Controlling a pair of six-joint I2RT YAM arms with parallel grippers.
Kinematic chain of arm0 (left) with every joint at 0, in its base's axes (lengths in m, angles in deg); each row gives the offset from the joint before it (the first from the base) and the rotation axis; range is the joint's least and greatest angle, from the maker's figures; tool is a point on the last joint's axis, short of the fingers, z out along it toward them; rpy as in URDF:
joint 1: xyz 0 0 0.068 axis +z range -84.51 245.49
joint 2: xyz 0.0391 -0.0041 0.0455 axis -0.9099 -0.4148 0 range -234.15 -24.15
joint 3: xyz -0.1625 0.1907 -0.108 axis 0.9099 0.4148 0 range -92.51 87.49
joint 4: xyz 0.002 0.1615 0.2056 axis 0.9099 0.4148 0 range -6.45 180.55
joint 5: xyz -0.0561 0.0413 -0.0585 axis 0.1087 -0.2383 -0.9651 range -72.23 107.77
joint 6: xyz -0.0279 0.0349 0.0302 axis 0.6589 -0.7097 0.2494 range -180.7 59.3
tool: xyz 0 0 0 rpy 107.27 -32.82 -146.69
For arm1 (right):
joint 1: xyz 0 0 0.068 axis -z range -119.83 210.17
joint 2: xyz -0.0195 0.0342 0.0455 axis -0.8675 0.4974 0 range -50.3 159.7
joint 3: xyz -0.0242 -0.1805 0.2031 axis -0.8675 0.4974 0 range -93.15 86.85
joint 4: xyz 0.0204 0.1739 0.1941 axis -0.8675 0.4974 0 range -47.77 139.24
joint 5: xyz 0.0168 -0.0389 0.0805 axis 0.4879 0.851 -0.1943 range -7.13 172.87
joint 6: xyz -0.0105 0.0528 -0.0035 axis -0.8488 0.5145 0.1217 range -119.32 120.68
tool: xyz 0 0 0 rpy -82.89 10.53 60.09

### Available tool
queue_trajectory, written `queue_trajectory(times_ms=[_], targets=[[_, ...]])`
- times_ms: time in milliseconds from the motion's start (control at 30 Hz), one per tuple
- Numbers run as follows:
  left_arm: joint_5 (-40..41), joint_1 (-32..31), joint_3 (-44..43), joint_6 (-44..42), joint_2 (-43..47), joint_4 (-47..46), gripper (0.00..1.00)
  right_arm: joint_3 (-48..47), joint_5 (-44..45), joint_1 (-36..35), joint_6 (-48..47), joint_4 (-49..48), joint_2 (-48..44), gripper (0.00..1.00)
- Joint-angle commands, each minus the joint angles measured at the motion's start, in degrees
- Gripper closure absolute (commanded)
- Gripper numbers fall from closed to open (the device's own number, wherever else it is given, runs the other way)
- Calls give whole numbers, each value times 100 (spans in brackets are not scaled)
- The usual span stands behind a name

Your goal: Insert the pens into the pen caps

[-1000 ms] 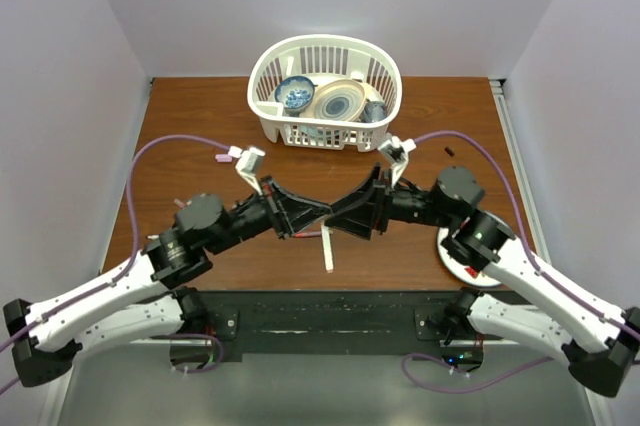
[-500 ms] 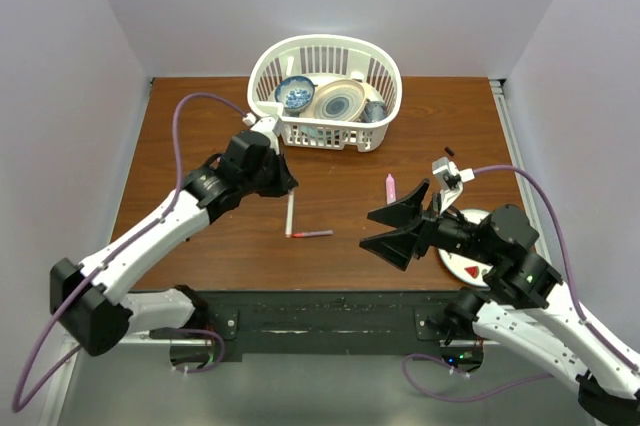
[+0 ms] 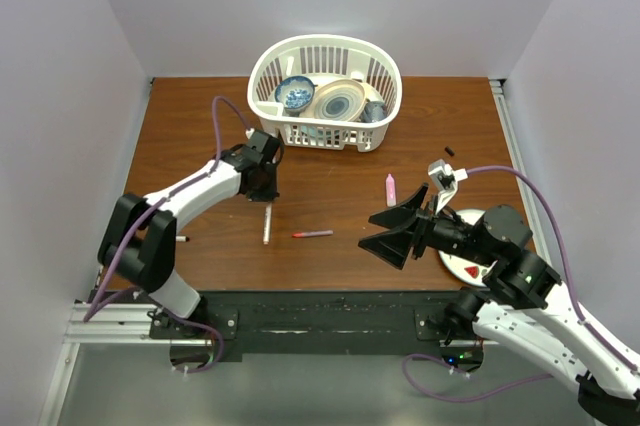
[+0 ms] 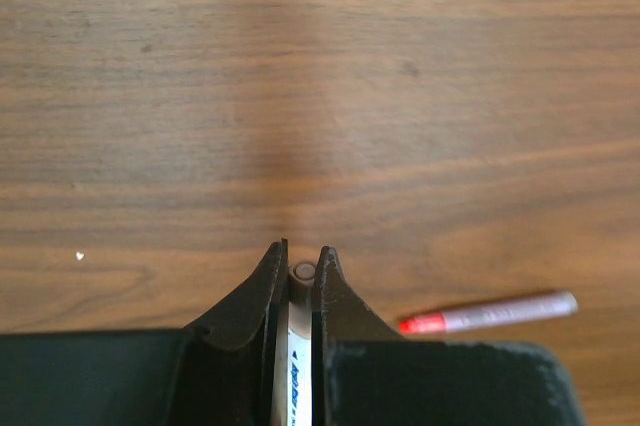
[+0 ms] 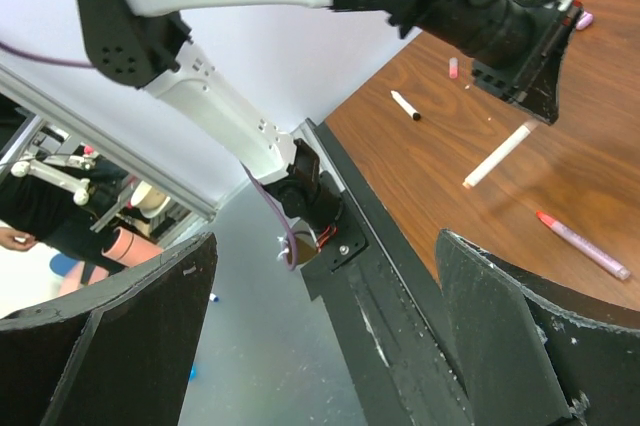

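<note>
Far left: left fingers (image 4: 250, 296) pinch white pen (image 3: 267, 226), which slants down toward the tabletop (image 3: 190, 126). Red-tipped pen (image 3: 312, 234) lies flat just beside it. Lilac highlighter (image 3: 390, 188) sits farther right. Right fingers (image 3: 400, 214) are spread wide, holding nothing.

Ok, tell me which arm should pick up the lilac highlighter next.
Right. The right fingers stand open and empty, close to the highlighter. The left fingers are shut on a white pen and are farther from it.

Top looks down; left wrist low, right higher, sharing red-tipped pen (image 3: 312, 234).
</note>
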Motion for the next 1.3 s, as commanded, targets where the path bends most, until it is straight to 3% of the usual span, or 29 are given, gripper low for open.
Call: queue_trajectory(times_ms=[0, 200, 433, 600, 667, 700, 767, 1033, 1133, 1267], targets=[[-59, 225, -62, 292, -363, -424, 99, -94, 168, -19, -56, 97, -16, 6], [-199, 436, 210, 573, -627, -837, 89, -86, 326, -10, -144, 326, -87, 6], [-173, 446, 263, 626, -356, -768, 57, -173, 405, -10, -232, 633, -69, 6], [-147, 454, 79, 468, 163, -329, 46, -252, 756, -10, -722, 984, -25, 6], [-173, 454, 8, 302, 549, -145, 32, -200, 1257, -10, -1134, 1256, 141, 8], [-243, 454, 8, 223, 846, -143, 12, -208, 1423, -10, -1276, 1449, 255, 10], [-489, 454, 70, 21, 1155, -152, 0, -278, 1731, -10, -1671, 1530, 729, 11], [-973, 454, 868, -419, 2703, -337, 0, -709, 1908, -10, -2779, 977, 2724, 13], [-650, 454, 1193, -586, 3046, -328, 0, -964, 1900, -19, -3289, 889, 3742, 15], [37, 454, 1354, -543, 3135, -153, 0, -1253, 1847, -10, -4228, 871, 4825, 28]])
